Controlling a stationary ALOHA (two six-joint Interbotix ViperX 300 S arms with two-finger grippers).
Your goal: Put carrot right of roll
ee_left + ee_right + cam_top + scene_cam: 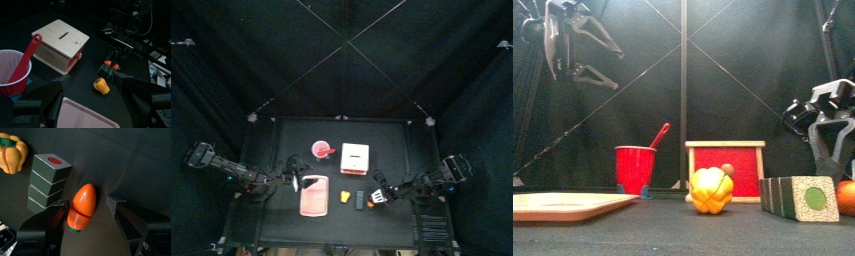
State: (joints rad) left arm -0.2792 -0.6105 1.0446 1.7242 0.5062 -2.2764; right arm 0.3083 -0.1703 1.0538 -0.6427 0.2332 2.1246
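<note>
Seen from above, a small black table point(285, 135) sits in the middle of the frame, ringed by black curtains. The right gripper point(88, 204) reaches in from the right edge, its jaws spread wide and released, with the carrot point(81, 208) lying on the table between them, near the lower middle of the wrist picture. Nothing is grasped. Just to the carrot's left is a green block point(47, 182) with a red dot, and a yellow pepper point(12, 153) fills the upper left corner. The left gripper point(90, 97) hangs raised at the left, jaws apart and empty. Below it are a red cup point(13, 72) holding a red spoon point(25, 57), a wooden box point(60, 42) and a pink tray point(83, 116)
</note>
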